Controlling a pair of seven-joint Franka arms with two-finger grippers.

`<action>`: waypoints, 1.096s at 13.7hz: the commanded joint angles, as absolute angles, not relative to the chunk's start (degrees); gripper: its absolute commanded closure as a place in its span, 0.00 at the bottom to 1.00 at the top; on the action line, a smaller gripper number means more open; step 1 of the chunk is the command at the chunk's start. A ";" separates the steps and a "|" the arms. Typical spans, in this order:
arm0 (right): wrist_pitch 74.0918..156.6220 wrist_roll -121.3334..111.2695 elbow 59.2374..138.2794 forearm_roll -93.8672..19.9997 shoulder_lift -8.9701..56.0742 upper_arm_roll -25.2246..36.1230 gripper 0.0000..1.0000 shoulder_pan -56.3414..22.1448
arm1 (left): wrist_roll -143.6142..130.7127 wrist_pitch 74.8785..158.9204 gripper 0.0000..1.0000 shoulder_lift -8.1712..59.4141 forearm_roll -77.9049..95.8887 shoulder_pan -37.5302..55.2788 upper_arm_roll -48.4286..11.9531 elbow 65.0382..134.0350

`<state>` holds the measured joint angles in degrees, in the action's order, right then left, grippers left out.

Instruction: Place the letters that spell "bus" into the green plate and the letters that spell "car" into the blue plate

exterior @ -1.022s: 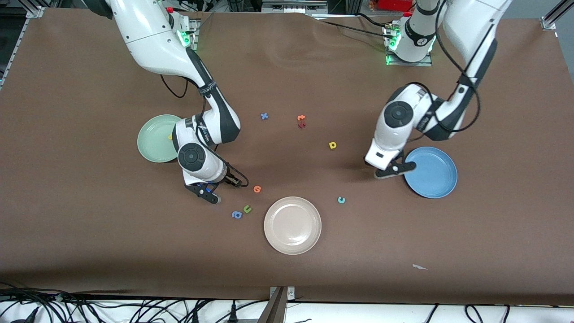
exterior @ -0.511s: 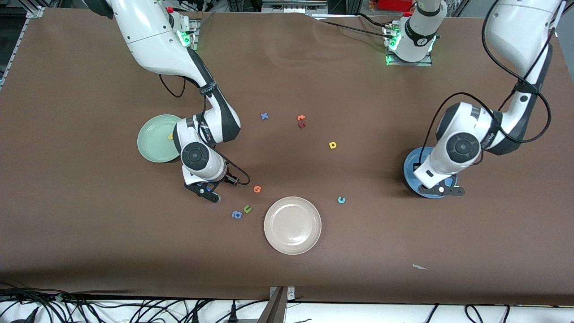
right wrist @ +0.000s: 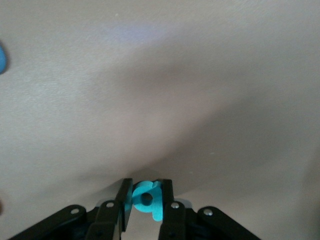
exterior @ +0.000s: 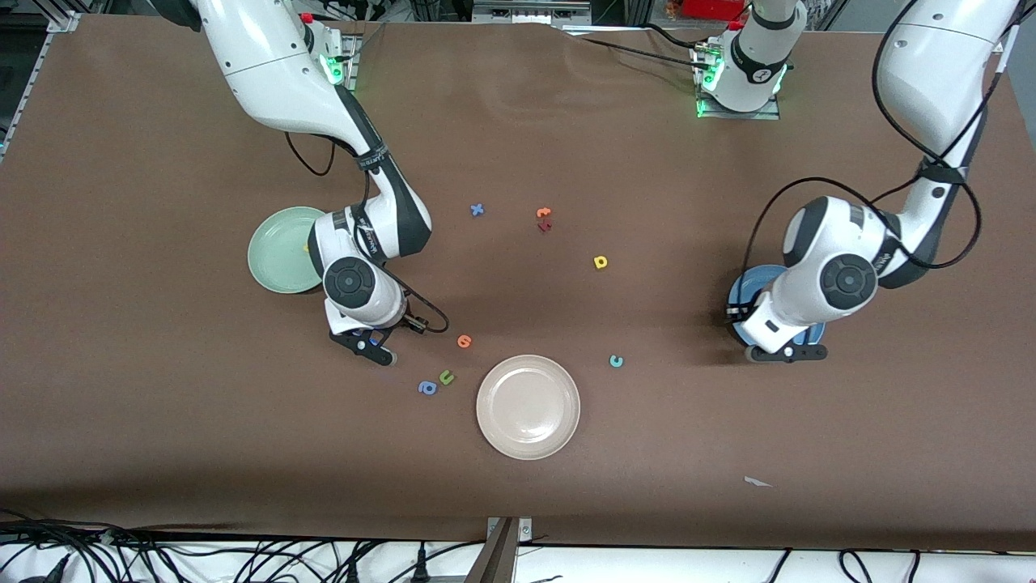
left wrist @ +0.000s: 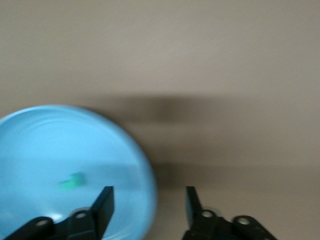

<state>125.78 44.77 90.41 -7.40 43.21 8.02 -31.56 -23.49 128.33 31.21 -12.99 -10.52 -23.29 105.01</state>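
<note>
My right gripper (exterior: 374, 350) is down at the table, nearer the camera than the green plate (exterior: 279, 251). In the right wrist view that gripper (right wrist: 145, 192) is shut on the teal "b" (right wrist: 148, 201). My left gripper (exterior: 787, 353) hangs over the left rim of the blue plate (exterior: 737, 293). The left wrist view shows this gripper (left wrist: 150, 196) open and holding nothing. There the blue plate (left wrist: 50, 150) has a small teal piece (left wrist: 72, 181) lying in it. The teal "c" (exterior: 617, 361) and the yellow D-like letter (exterior: 600, 261) lie on the table between the arms.
A beige-white plate (exterior: 528, 406) sits near the front middle. Loose letters lie around: an orange one (exterior: 464, 341), a green "u" (exterior: 446, 377), a blue "a" (exterior: 427, 388), a blue "x" (exterior: 477, 210), and an orange-and-red pair (exterior: 544, 219). A white scrap (exterior: 757, 482) lies by the front edge.
My left arm swung from beside the blue plate to over it and its gripper opened. My right gripper closed on the teal "b" with little other movement.
</note>
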 commanded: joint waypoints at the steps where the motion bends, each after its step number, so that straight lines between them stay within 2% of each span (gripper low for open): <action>1: 116.75 36.16 90.97 -6.85 38.42 10.71 0.80 -31.03 | -32.84 132.79 0.00 34.18 -11.34 -4.15 -23.12 102.93; 3: 110.86 29.48 93.24 -6.86 35.09 13.61 0.80 -30.76 | -38.65 132.46 0.00 39.00 -12.21 -0.46 -23.03 95.76; 5: 107.42 18.25 99.28 -7.21 30.09 17.65 0.80 -30.59 | -40.60 131.93 0.00 42.09 -12.04 4.46 -21.46 91.68; 7: 107.57 10.84 106.49 -7.21 25.86 21.07 0.77 -30.59 | -40.61 131.92 0.00 44.64 -12.04 8.59 -18.47 88.00; 8: 108.01 8.64 109.05 -7.21 25.40 22.14 0.65 -30.59 | -40.52 131.84 0.00 46.30 -12.13 9.74 -17.59 86.15; 9: 108.10 8.53 110.12 -7.29 25.40 22.67 0.41 -30.59 | -40.52 131.66 0.00 47.97 -12.22 10.71 -17.32 83.70; 10: 108.02 8.26 110.56 -7.56 25.40 23.28 0.00 -30.59 | -40.52 130.96 0.00 48.68 -12.13 11.07 -17.31 82.45; 13: 106.79 11.41 108.73 -8.00 25.14 22.68 0.00 -31.11 | -40.61 130.34 0.00 50.18 -12.13 11.42 -17.23 81.04; 15: 106.87 19.38 108.02 -9.75 25.14 19.79 0.00 -32.60 | -40.61 130.43 0.00 50.71 -12.13 11.43 -17.23 80.69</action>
